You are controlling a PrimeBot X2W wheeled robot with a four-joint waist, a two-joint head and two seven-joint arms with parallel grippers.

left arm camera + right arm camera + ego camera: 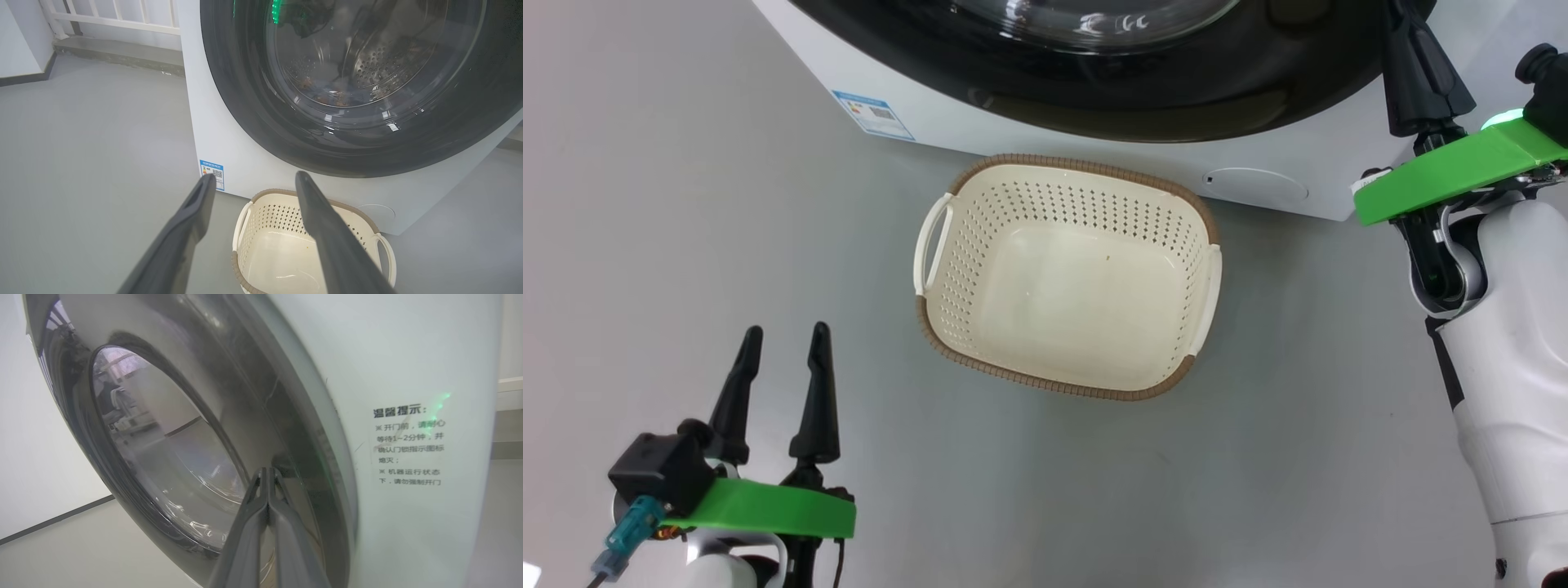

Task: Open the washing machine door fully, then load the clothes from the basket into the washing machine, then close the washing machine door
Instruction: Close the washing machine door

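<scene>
The washing machine [980,122] stands ahead with its door [1176,90] lying against its front. Through the glass of the door [245,102] the steel drum shows, with bits of blue and orange-brown clothes [331,96] at its bottom. On the floor before the machine, the basket [1086,163] holds nothing. My left gripper [787,331] hangs open over the floor left of the basket [282,216], its fingers [192,220] apart. My right gripper [267,470] is shut with nothing in it, its tips at the door's black rim [294,428] near the right edge.
A blue energy label [874,114] and a round service flap [1254,186] mark the machine's lower front. A notice sticker [408,447] sits on the white panel right of the door. A white railing [114,18] runs behind the machine. Bare grey floor [686,245] lies to the left.
</scene>
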